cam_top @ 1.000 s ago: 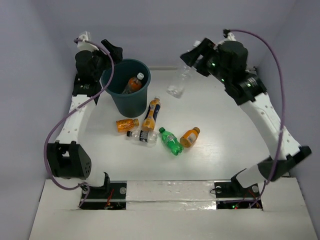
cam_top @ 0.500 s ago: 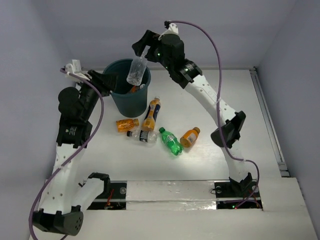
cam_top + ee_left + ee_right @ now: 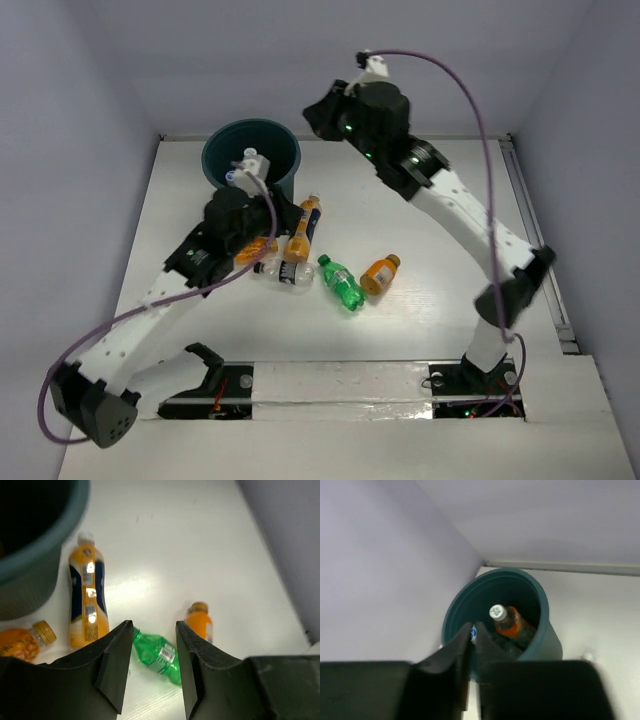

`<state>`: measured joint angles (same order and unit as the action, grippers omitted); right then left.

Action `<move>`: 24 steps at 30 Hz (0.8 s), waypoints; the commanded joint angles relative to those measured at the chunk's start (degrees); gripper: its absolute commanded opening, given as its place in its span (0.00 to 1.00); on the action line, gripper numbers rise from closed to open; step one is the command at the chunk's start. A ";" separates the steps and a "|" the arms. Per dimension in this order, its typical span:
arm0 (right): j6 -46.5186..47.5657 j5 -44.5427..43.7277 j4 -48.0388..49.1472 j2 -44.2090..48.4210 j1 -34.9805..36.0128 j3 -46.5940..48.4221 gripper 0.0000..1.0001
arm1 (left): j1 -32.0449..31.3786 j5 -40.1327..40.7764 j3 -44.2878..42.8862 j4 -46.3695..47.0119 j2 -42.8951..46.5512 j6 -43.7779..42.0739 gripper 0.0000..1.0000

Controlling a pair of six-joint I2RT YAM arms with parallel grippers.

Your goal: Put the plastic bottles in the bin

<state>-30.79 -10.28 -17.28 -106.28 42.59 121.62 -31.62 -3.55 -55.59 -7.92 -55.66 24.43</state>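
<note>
The dark teal bin stands at the back left. An orange bottle with a white cap lies inside the bin. On the table lie a tall orange dark-labelled bottle, a small orange one, a clear one, a green one and another orange one. My left gripper hangs open and empty above them; the green bottle shows through its gap. My right gripper is shut, empty, and high beside the bin.
Walls close the table at the back and on both sides. The left arm reaches from the near left edge across to the bottles. The right arm arches over the right half of the table.
The clear bottle that my right gripper held over the bin is gone from it, and that gripper has shut. My left arm swung from beside the bin to above the bottles on the table.
</note>
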 commanded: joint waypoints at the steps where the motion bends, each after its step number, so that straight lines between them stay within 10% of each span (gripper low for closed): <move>1: 0.82 -2.20 9.26 18.23 -1.45 -15.40 0.07 | -5.73 9.51 -0.92 -2.53 -6.81 -2.89 0.37; 12: -5.95 -5.36 8.93 53.34 -1.98 -64.99 0.07 | -10.21 20.76 -5.92 0.54 -26.41 -3.42 0.64; 24: -6.66 -7.03 2.43 64.17 -2.51 -69.50 0.41 | -10.75 34.31 -16.73 1.59 -43.73 -7.99 0.70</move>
<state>-37.52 -15.90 -14.48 -43.51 40.45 51.57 -42.06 25.04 -68.86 -7.86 -97.34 18.85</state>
